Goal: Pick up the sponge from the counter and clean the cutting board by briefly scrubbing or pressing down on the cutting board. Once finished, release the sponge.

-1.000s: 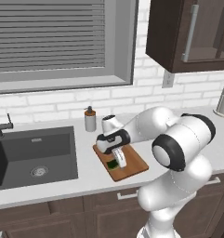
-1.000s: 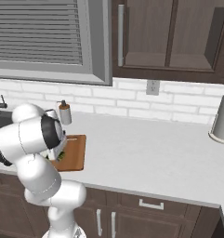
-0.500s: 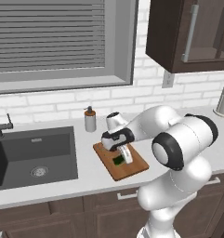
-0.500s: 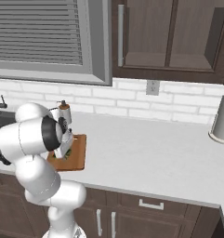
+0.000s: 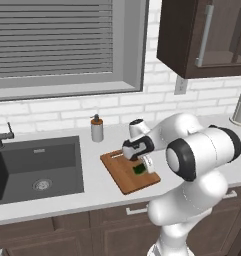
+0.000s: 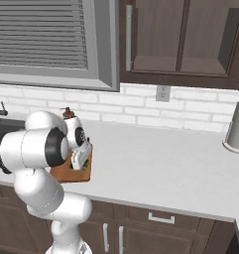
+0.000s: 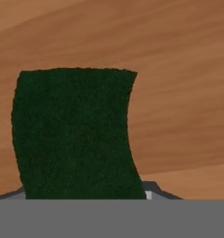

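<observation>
Sponge (image 7: 74, 135) dark green, rough, flat on red-brown wooden board (image 7: 178, 69), right below my jaws; jaws' spread: cannot tell.

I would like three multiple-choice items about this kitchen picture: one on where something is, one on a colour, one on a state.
1. Where does the sponge lie?
A. in the sink
B. on the cutting board
C. beside the soap bottle

2. What colour is the sponge's top face?
A. dark green
B. pink
C. white

3. How is the window blind?
A. lowered, slats across the glass
B. rolled fully up
C. hanging torn

Answers: 1 B, the hand view shows green sponge on reddish-brown wood. 2 A, its top is dark green. 3 A, the blind covers the window with level slats.
</observation>
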